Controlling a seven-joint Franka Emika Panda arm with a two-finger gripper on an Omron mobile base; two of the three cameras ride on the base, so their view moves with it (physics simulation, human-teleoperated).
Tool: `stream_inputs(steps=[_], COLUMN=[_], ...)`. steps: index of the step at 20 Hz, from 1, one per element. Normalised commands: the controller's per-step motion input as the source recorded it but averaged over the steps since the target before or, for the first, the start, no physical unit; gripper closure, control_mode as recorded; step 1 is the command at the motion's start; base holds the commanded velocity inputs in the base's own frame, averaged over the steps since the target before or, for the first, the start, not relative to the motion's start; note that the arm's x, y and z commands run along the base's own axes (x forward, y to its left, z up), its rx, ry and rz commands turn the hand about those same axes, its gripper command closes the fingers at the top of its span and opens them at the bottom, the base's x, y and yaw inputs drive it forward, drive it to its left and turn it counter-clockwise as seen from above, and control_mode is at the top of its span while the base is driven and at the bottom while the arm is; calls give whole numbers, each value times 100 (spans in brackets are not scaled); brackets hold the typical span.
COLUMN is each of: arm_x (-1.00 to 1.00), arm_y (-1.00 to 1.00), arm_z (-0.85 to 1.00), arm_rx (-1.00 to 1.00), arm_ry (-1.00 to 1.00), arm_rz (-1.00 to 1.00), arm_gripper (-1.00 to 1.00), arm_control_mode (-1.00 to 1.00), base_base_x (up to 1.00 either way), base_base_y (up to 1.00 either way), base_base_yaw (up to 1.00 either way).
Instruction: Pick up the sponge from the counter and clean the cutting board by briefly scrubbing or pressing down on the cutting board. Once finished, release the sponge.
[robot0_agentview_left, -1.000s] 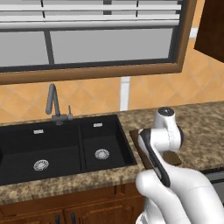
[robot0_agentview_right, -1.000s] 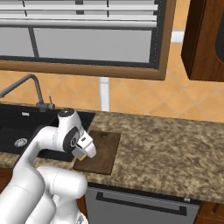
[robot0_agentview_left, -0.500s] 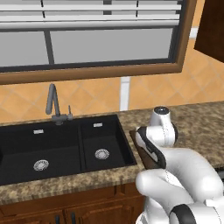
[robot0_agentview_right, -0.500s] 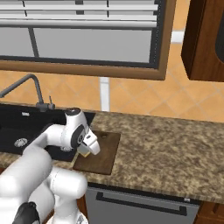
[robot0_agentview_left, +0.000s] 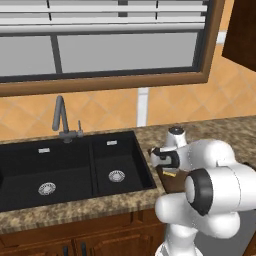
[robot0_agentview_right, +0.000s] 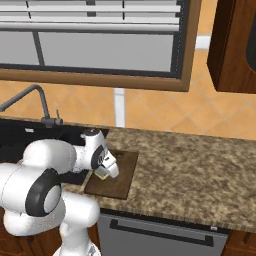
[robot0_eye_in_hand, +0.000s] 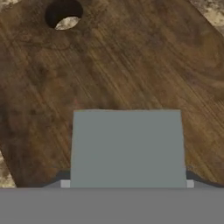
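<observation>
The jaws pinch the sponge (robot0_eye_in_hand: 127, 148), grey-blue face toward the hand, so the gripper (robot0_agentview_right: 104, 171) can press its yellow underside onto the cutting board (robot0_agentview_right: 122, 181), which lies near the worktop's (robot0_agentview_right: 200, 175) front edge just beside the sink (robot0_agentview_left: 60, 170).

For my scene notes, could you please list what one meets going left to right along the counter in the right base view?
Faucet → gripper holding the sponge → cutting board → bare counter.
</observation>
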Motion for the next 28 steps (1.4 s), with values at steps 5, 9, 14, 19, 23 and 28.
stream_inputs(steps=[5,9,14,19,23,28], arm_x=[70,66,55,42,2,0], arm_y=[0,0,-6,-13,-22,-36], arm_z=[-56,-66,-60,-37,-37,-36], arm_rx=[0,0,0,0,0,3], arm_ry=[-8,-7,-8,-10,-13,-13], arm_rz=[-19,-19,-19,-18,-16,-17], arm_gripper=[100,100,100,100,100,100], arm_control_mode=[-100,-100,-100,-100,-100,-100], base_base_x=[0,0,0,0,0,0], base_base_y=[0,0,0,0,0,0], base_base_yaw=[0,0,0,0,0,0])
